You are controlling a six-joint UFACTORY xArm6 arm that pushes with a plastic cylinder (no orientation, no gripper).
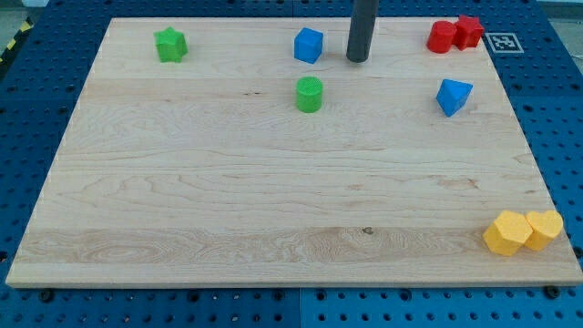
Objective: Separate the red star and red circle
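The red circle and the red star sit touching each other at the view's top right corner of the wooden board, the circle on the left, the star on the right. My tip rests on the board near the top edge, well to the left of the red pair and just right of the blue cube.
A green star lies at the top left. A green cylinder stands below the blue cube. A blue wedge-like block lies at the right. Two yellow blocks touch at the bottom right corner.
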